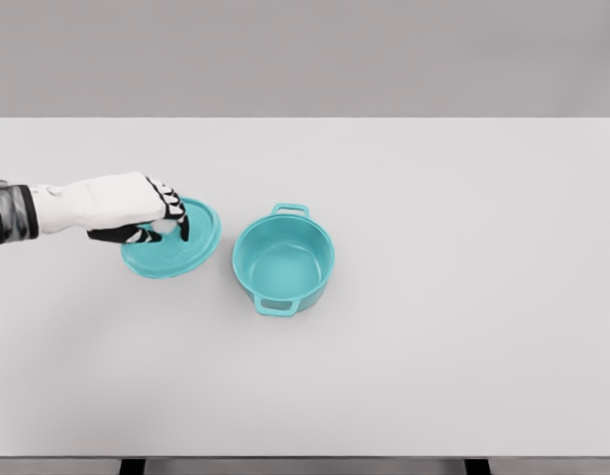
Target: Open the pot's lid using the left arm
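Observation:
A teal pot point(283, 263) with two side handles stands uncovered near the middle of the white table point(434, 297), its inside bare. Its teal lid point(176, 247) is off the pot, just to its left, low at the table surface and slightly tilted. My left hand point(164, 226) comes in from the left edge and sits over the lid's top. Its fingers point(176, 210) and thumb curl around the pale knob at the lid's centre. The hand hides the knob and the lid's upper left part. The right arm does not show.
The table stretches wide to the right of the pot and toward the front edge. A narrow gap separates the lid's rim from the pot's wall.

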Motion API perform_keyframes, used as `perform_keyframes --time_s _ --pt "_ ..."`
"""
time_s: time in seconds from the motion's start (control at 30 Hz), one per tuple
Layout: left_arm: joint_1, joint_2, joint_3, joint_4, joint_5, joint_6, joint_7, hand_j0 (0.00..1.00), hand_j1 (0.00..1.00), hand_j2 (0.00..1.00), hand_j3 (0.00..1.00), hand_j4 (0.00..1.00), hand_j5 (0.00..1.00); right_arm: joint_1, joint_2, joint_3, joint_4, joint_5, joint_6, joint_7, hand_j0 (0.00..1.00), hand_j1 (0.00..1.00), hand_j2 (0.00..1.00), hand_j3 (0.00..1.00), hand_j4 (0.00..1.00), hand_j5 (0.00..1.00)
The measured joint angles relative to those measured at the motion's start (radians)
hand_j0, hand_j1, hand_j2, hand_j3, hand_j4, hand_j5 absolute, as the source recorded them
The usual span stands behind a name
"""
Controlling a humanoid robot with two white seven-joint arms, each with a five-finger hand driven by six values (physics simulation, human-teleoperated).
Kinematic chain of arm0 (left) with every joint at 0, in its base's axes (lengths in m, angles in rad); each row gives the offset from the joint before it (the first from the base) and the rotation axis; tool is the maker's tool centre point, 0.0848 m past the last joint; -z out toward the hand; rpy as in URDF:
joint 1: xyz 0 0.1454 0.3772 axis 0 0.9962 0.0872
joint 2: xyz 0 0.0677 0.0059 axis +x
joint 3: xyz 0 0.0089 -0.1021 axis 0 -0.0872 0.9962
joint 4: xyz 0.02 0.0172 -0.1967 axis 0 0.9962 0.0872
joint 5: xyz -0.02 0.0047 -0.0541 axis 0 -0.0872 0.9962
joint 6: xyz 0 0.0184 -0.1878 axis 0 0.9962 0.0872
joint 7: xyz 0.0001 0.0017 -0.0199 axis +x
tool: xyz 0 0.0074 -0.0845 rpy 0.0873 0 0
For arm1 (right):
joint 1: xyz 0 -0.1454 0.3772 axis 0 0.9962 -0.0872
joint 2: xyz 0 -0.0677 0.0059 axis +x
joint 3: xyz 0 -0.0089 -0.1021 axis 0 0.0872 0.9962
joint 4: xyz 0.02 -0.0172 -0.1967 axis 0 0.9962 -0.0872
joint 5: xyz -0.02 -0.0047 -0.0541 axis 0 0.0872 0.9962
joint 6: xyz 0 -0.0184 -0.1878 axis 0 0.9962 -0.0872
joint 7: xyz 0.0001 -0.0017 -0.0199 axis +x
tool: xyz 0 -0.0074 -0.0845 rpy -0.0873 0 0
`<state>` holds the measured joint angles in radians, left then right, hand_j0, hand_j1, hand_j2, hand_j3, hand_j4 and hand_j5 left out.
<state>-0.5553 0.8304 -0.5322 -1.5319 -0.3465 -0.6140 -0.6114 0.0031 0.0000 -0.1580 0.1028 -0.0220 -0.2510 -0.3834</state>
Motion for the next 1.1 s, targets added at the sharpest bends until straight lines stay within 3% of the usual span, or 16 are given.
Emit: perform_keyframes --time_s 0.67,0.73,0.77,0.8,0.83,1.1 --pt "0.061 0.043 0.001 0.094 -0.008 0.0 0.0 0.53 0.53 0.53 0.53 0.53 0.53 0.0 0.0 0.0 0.0 0.0 0.0 0.0 1.0 1.0 1.0 1.0 1.0 1.0" --pt "0.064 0.047 0.005 0.097 -0.007 0.0 0.0 0.65 0.65 0.65 0.65 0.65 0.65 0.0 0.0 0.0 0.0 0.0 0.0 0.0 1.0 1.0 1.0 1.0 1.0 1.0" --pt "0.064 0.049 0.008 0.099 -0.006 0.0 0.0 0.74 0.74 0.74 0.74 0.74 0.74 0.0 0.0 0.0 0.0 0.0 0.0 0.0 1.0 1.0 1.0 1.0 1.0 1.0" --pt "0.064 0.05 0.012 0.1 -0.006 0.0 0.0 0.95 0.95 0.95 0.95 0.95 0.95 0.0 0.0 0.0 0.0 0.0 0.0 0.0 1.0 1.0 1.0 1.0 1.0 1.0" --pt "0.064 0.05 0.017 0.105 -0.007 0.001 0.0 1.0 1.0 1.0 1.0 1.0 1.0 0.0 0.0 0.0 0.0 0.0 0.0 0.0 1.0 1.0 1.0 1.0 1.0 1.0" --pt "0.064 0.046 0.046 0.146 -0.009 0.0 0.0 1.0 1.0 1.0 1.0 1.0 1.0 0.0 0.0 0.0 0.0 0.0 0.0 0.0 1.0 1.0 1.0 1.0 1.0 1.0"
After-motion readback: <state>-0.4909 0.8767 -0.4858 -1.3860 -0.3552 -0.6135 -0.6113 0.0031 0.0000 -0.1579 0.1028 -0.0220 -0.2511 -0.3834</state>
